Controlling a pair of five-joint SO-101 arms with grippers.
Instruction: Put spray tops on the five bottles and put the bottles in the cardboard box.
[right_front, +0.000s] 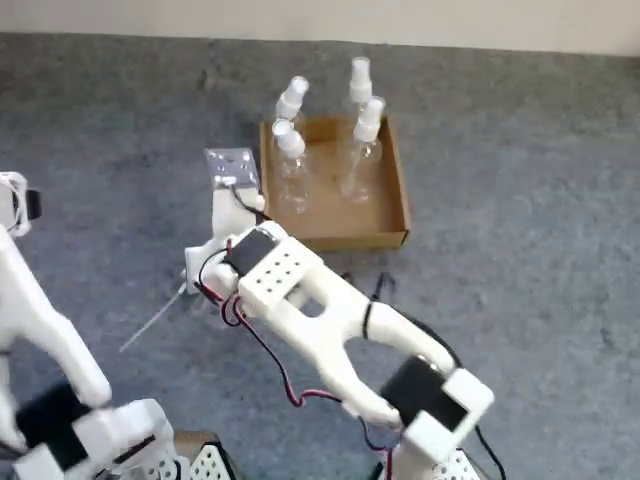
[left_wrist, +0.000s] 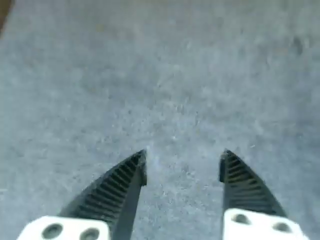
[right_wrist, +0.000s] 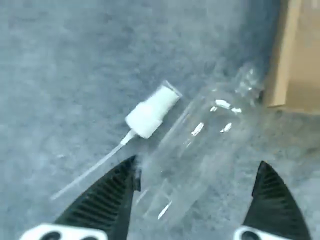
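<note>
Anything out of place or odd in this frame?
One bottle lies on its side on the carpet beside the cardboard box, without a top; its spray top lies loose next to it.

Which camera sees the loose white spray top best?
The right wrist view: the spray top lies whole, white head and tube, beside the clear bottle. In the high view an arm hides its head, so just the thin tube shows.

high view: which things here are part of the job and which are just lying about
Job:
- cardboard box
- four capped bottles standing in it
- uncapped bottle lying beside the box
- loose spray top next to it
- right gripper, open over that bottle

Just there:
- grey carpet
- left gripper, open above bare carpet
</note>
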